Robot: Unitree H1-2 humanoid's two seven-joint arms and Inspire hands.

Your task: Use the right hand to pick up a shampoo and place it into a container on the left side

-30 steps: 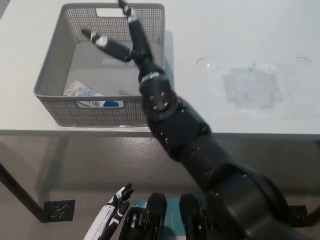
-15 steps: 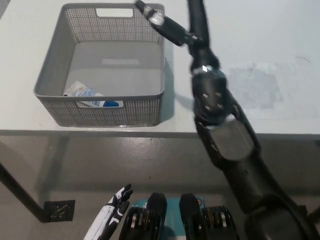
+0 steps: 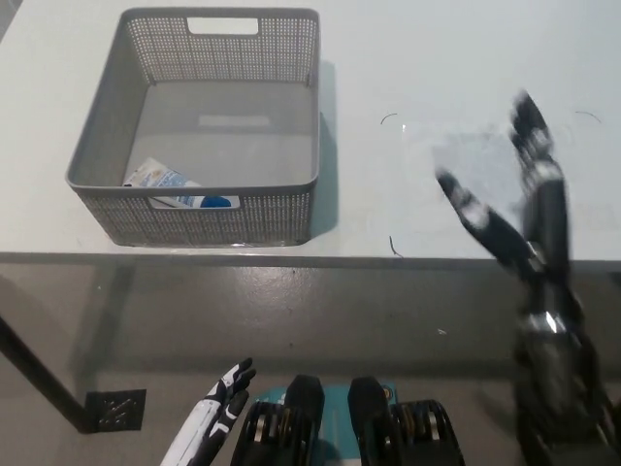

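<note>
A white and blue shampoo tube (image 3: 175, 187) lies flat inside the grey mesh basket (image 3: 102, 136), against its near wall at the left. My black right hand (image 3: 514, 209) is over the table's front right part, far from the basket, open with its fingers spread and holding nothing. It is blurred by motion. My white left hand (image 3: 213, 413) hangs low at the bottom left, below the table edge, with its fingers apart and empty.
The white table (image 3: 408, 58) carries the basket at its left. A pale scuffed patch (image 3: 475, 165) marks the table at the right, under my right hand. The table's front edge (image 3: 291, 257) runs across the middle of the picture.
My right arm has swung from over the basket to the right and drawn back toward the table's front edge, its hand still empty. The tube and the left hand have not moved.
</note>
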